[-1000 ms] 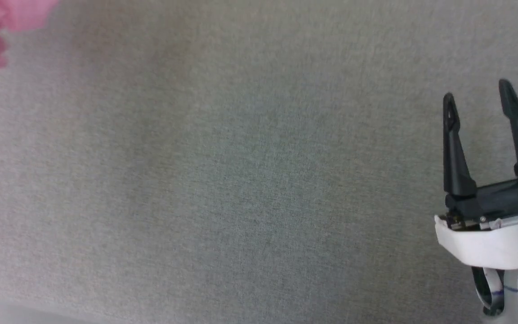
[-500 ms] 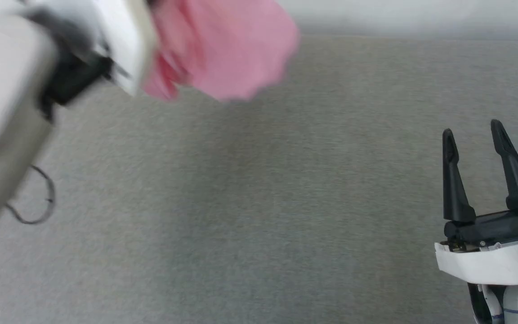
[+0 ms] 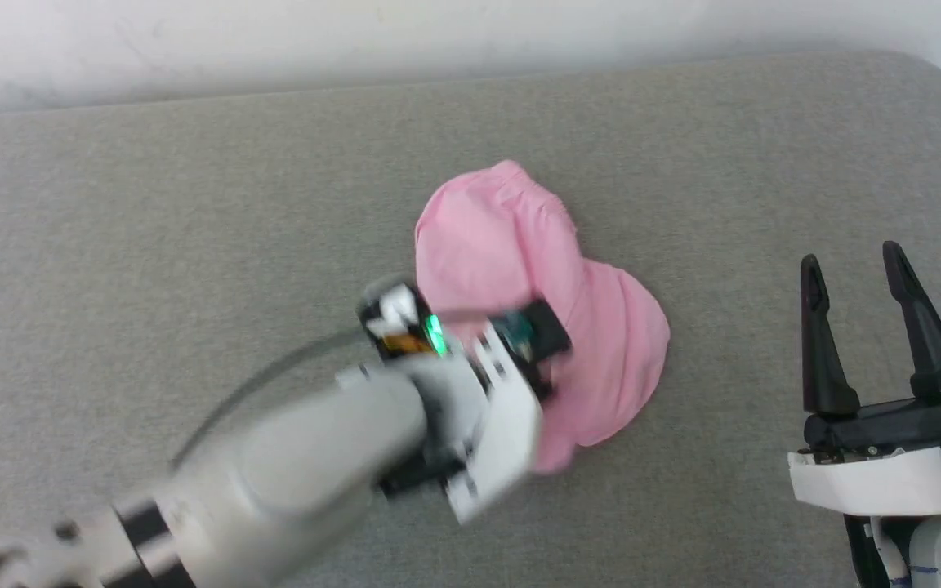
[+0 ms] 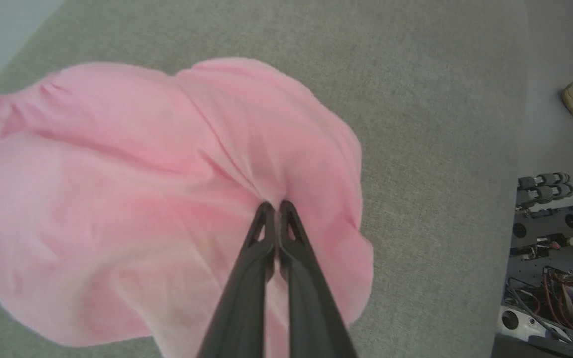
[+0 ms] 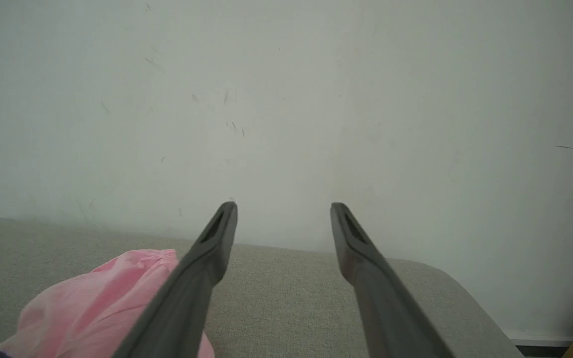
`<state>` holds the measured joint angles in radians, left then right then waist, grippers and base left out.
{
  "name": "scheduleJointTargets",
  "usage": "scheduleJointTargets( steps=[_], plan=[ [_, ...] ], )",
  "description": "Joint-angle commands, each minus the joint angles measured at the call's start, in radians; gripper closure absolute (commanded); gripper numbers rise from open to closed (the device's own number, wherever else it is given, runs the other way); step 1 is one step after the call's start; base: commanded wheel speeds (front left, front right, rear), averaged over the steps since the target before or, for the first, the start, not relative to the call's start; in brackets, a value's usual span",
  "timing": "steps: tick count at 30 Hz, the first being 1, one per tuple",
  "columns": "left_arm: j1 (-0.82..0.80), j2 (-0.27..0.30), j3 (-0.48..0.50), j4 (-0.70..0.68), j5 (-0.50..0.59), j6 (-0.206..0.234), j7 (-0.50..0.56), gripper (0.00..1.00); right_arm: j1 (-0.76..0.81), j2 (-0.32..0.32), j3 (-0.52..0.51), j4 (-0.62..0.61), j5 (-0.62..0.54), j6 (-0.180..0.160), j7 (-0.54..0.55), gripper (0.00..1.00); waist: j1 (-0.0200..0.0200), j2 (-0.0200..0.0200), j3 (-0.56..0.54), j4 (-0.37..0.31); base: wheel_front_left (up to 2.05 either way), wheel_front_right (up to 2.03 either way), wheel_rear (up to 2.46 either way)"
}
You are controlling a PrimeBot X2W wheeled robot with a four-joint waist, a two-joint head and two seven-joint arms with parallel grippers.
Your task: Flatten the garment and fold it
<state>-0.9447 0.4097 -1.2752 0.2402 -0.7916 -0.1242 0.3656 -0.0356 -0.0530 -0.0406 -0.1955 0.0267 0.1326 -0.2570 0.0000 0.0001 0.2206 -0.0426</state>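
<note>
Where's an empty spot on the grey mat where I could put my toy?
The grey fabric mat is bare left of the crumpled light pink cloth shorts. Another bare strip lies between the shorts and the open right pincer. The middle is crowded: the left pincer pinches the shorts.

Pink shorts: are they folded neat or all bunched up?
Bunched up, not folded. The garment is a rumpled heap on the grey surface, with the left gripper pinching a fold of it.
</note>
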Motion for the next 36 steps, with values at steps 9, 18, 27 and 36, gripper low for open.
scheduleJointTargets(
  steps=[9, 18, 27, 36],
  plan=[
    [0.195, -0.056, -0.005, -0.019, 0.082, -0.007, 0.077, 0.0, 0.02, 0.003, -0.01, 0.029, 0.004, -0.002, -0.005, 0.0, 0.0, -0.0001, -0.042, 0.005, 0.0, 0.0, 0.0],
    [0.184, -0.064, 0.16, 0.056, 0.14, 0.123, -0.419, 0.0, 0.077, 0.003, -0.023, 0.02, -0.007, -0.002, -0.005, 0.0, 0.0, -0.0001, -0.133, 0.057, 0.0, 0.0, 0.0],
    [0.331, -0.016, 0.421, -0.027, 0.287, 0.492, -0.626, 0.0, 0.101, 0.003, -0.031, 0.003, -0.008, -0.002, -0.005, 0.0, 0.0, -0.0001, -0.165, 0.104, 0.0, 0.0, 0.0],
    [0.663, -0.026, 0.769, -0.249, 0.506, 0.692, -0.627, 0.0, 0.103, 0.003, -0.046, -0.005, 0.016, -0.002, -0.005, 0.0, 0.0, -0.0001, -0.161, 0.111, 0.0, 0.0, 0.0]
  ],
)
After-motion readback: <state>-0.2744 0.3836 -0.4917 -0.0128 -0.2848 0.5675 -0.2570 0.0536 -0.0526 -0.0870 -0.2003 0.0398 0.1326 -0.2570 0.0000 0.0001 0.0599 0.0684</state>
